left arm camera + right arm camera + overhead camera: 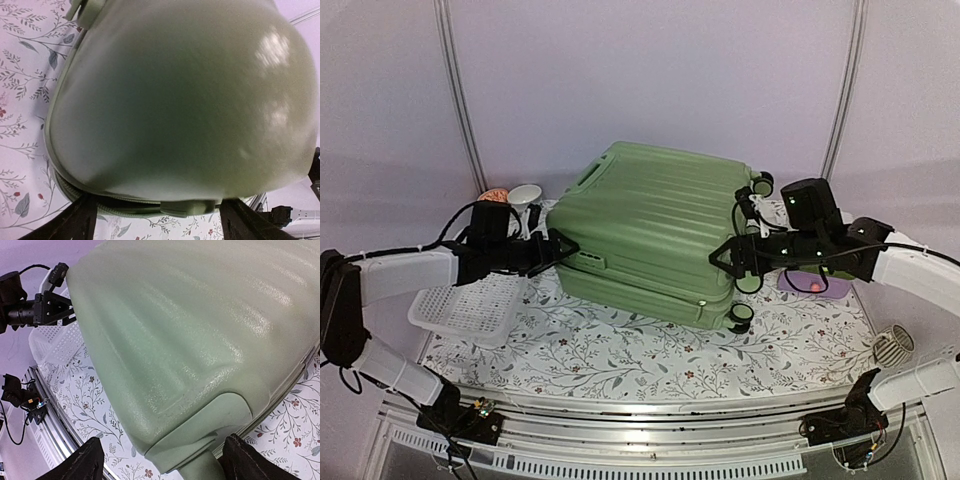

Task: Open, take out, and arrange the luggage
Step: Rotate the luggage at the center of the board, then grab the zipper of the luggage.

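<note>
Suitcase (650,225) lies flat and shut but unzipped in the middle of the table (620,350), wheels (741,315) on its 3 o'clock end. Left claw (560,248) sits at its 9 o'clock edge, right claw (720,255) at the 3 o'clock edge by the wheels. Both are released, fingers spread wide with a shell corner between them, nothing grasped. Can't tell if any pad touches the shell. My read of the step in hand: opening, lid not yet lifted. The shell is ribbed, rounded and slick, so pinching it probably slips. Better to go for the zip seam (115,204). One claw braces the lower half, the other lifts the lid. The lid likely swings wide, so mind the basket (470,310) at 8 o'clock.
</note>
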Action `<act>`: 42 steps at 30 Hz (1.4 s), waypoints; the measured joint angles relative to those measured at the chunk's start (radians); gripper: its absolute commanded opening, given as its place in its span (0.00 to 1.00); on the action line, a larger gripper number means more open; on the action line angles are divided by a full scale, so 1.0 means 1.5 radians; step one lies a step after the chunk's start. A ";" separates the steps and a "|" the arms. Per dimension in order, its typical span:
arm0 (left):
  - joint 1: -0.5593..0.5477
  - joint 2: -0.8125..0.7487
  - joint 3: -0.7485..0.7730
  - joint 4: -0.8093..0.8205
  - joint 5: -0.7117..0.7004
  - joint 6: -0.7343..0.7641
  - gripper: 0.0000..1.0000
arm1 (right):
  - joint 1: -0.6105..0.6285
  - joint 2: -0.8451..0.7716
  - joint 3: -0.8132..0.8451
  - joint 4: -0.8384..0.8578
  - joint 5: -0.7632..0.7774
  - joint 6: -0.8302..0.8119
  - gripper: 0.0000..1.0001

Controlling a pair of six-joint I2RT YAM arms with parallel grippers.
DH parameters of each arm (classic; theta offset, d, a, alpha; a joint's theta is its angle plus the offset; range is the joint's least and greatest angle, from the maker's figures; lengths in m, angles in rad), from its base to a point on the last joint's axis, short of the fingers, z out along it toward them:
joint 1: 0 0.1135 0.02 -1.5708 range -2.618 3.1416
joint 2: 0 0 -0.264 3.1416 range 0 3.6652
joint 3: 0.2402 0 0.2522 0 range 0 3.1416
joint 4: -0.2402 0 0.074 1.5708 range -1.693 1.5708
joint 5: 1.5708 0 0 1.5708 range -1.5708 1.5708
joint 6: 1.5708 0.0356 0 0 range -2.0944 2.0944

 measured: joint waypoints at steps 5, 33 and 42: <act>0.005 0.019 0.025 0.024 0.000 0.001 0.90 | 0.023 -0.054 -0.048 -0.004 0.042 0.016 0.83; -0.282 -0.240 -0.194 0.125 -0.089 0.044 0.82 | 0.059 -0.316 -0.365 0.131 0.110 0.153 0.73; -0.354 -0.195 -0.197 0.212 -0.162 0.053 0.83 | 0.204 -0.308 -0.424 0.230 0.198 0.213 0.75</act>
